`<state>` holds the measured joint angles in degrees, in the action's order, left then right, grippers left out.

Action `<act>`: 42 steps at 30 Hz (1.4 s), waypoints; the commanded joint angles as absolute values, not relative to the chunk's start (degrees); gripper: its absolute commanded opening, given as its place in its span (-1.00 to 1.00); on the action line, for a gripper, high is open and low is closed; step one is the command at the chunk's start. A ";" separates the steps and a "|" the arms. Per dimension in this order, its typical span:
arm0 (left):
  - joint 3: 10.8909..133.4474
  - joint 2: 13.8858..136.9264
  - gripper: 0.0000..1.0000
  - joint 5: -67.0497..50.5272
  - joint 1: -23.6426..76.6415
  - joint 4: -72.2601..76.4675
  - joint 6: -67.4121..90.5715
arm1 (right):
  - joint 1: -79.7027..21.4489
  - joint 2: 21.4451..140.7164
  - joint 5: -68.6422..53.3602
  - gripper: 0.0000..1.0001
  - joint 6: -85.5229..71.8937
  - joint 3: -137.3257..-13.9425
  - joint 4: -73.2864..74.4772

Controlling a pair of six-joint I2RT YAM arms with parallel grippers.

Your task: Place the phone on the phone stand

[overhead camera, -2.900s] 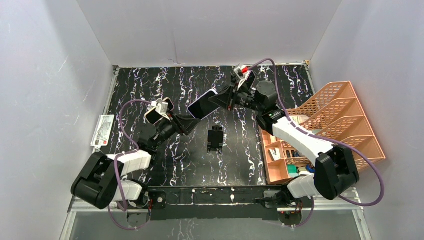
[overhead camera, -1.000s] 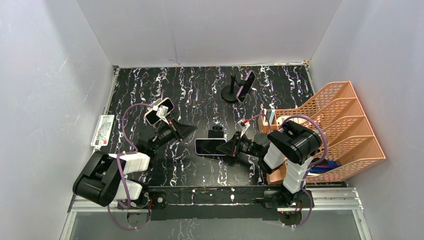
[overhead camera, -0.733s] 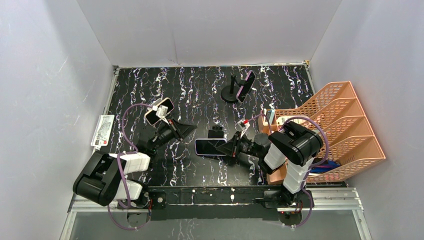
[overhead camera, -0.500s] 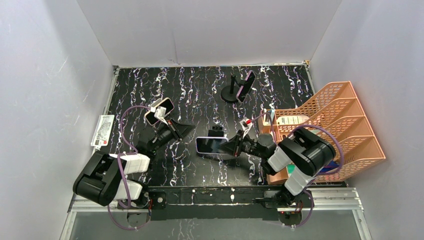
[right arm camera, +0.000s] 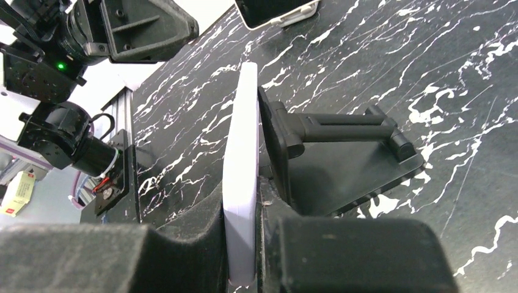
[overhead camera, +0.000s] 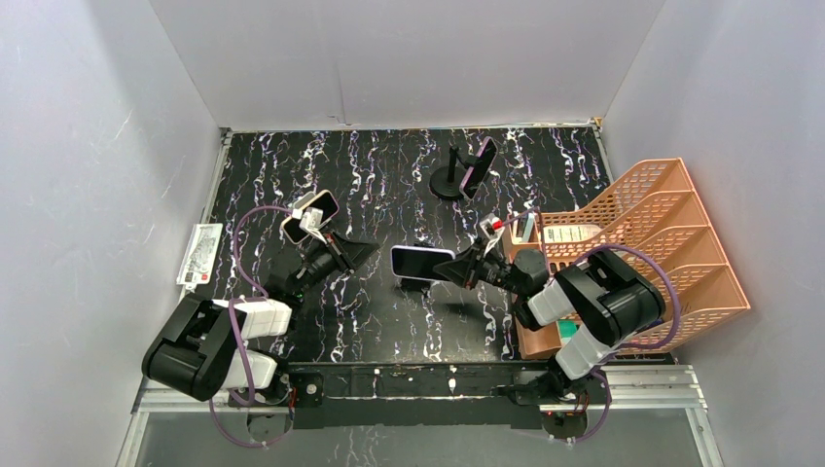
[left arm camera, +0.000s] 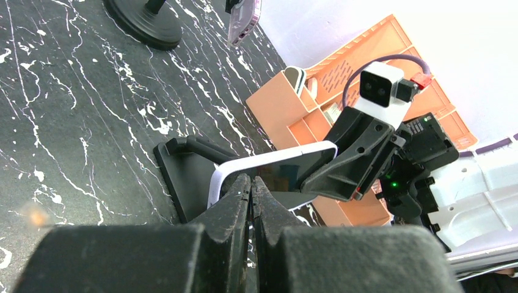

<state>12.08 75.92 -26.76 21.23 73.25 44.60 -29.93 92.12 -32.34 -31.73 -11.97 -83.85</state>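
Observation:
My right gripper (overhead camera: 457, 268) (right arm camera: 244, 235) is shut on one end of the phone (overhead camera: 420, 263) (right arm camera: 241, 152), a white-edged phone with a dark screen. The phone hangs directly over the small black phone stand (right arm camera: 342, 165) (left arm camera: 183, 177), which it mostly hides in the top view. In the right wrist view the phone's back is close against the stand's support arm; I cannot tell whether they touch. My left gripper (overhead camera: 376, 250) (left arm camera: 251, 183) is shut and empty, with its tips just left of the phone (left arm camera: 275, 171).
A second, round-based stand (overhead camera: 448, 182) at the back holds another phone (overhead camera: 481, 161). A further phone (overhead camera: 313, 216) (right arm camera: 278, 11) lies behind the left arm. The orange desk organiser (overhead camera: 652, 233) fills the right side. A paper card (overhead camera: 199, 255) lies at the left edge.
My right gripper has carried the phone away from the arm bases, from in front of the stand to over it. The left arm has stayed put.

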 commanded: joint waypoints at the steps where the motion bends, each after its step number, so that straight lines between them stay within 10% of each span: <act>1: 12.03 75.03 -0.93 -26.89 21.54 74.49 43.42 | -26.97 92.26 -38.01 -0.97 -32.92 -16.20 -104.55; 15: 13.12 77.89 -0.92 -27.98 21.53 74.53 43.31 | -23.89 99.13 -45.51 -0.97 -35.68 -19.68 -104.58; 42: 13.36 80.42 -0.92 -28.59 21.53 74.53 42.47 | -31.07 108.30 -16.60 -0.97 -22.37 -19.35 -104.64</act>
<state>12.27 80.38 -27.86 21.23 73.25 43.79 -31.81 104.42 -28.40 -26.52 -17.61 -89.41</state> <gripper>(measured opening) 0.040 0.220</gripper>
